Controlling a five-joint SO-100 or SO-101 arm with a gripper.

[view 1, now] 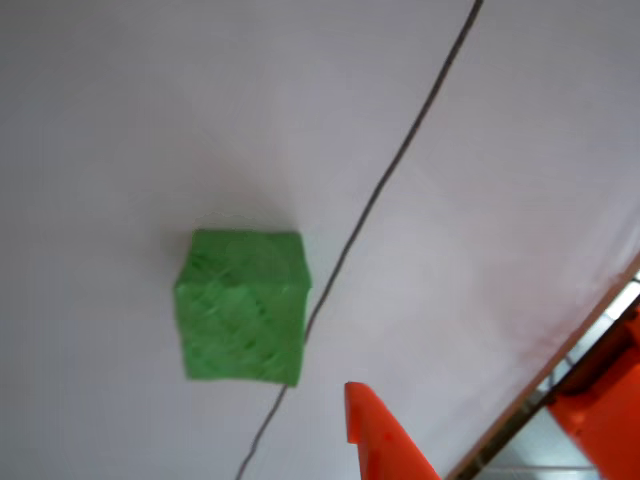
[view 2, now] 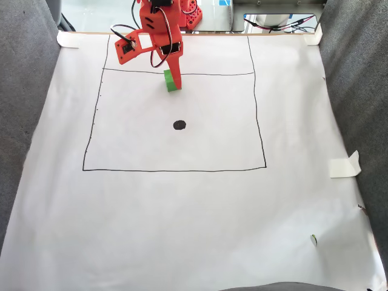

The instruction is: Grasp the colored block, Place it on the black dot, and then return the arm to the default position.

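Paper sheet (view 2: 182, 212) covers the table, with a drawn square on it. Arm (view 2: 154, 30) reaches in from 12 o'clock, bent down over the green block (view 2: 171, 81) on the square's top line. Black dot (view 2: 179, 125) lies at the block's 6 o'clock. Gripper (view 2: 174, 76) tip sits right beside the block; can't tell whether the fingers are spread or closed.

A hobby robotics bench: white paper sheet (view 2: 182, 230) taped down at its corners, loose cables (view 2: 285, 24) along the far edge.
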